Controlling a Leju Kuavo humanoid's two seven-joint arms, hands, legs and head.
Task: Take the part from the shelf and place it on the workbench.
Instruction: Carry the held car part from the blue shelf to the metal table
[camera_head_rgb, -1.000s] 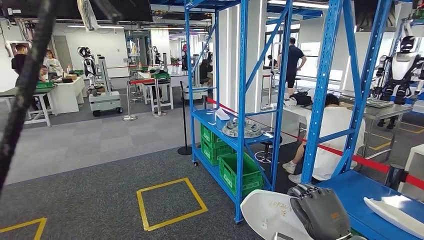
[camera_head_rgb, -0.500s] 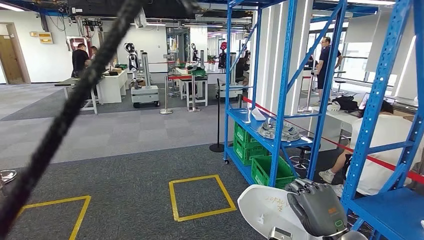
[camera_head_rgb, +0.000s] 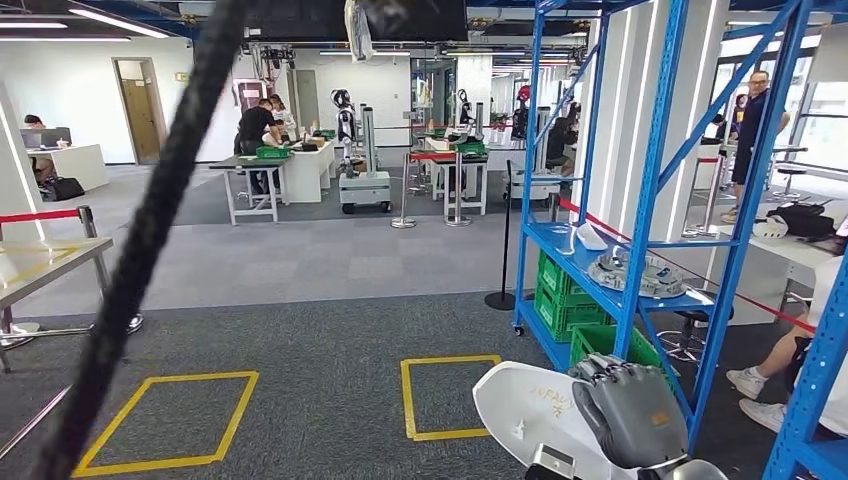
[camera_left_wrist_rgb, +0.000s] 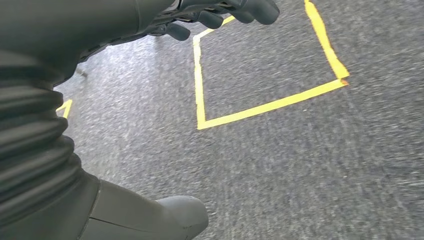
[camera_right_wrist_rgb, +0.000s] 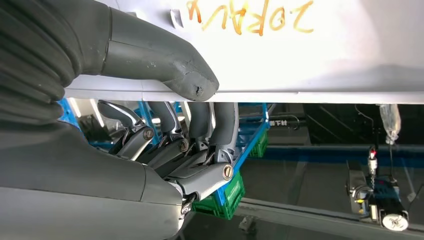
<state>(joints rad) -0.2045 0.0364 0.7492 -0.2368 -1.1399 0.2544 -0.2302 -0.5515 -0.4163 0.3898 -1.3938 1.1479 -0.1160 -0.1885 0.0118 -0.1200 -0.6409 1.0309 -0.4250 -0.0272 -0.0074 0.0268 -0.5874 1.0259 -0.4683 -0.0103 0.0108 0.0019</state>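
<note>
My right hand (camera_head_rgb: 632, 412) grips a flat white part (camera_head_rgb: 525, 408) with orange writing on it, low at the front right of the head view. Up close in the right wrist view, the thumb (camera_right_wrist_rgb: 165, 60) presses one face of the white part (camera_right_wrist_rgb: 310, 45) and the fingers (camera_right_wrist_rgb: 200, 120) curl against the other face. My left hand (camera_left_wrist_rgb: 220, 12) hangs over the grey carpet with its fingers apart and nothing in them. A blue shelf (camera_head_rgb: 640, 180) stands to the right, with a round grey part (camera_head_rgb: 635, 273) on its middle level.
Green crates (camera_head_rgb: 560, 290) sit on the shelf's bottom level. Two yellow tape squares (camera_head_rgb: 448, 395) (camera_head_rgb: 165, 420) mark the carpet ahead. A grey table (camera_head_rgb: 40, 265) stands at the left edge. A black cable (camera_head_rgb: 140, 260) crosses the view. People stand at benches far behind, and one sits at the right edge.
The camera has turned left: the shelf slid to the right and the table at the left came into view. My right hand keeps its hold on the white part.
</note>
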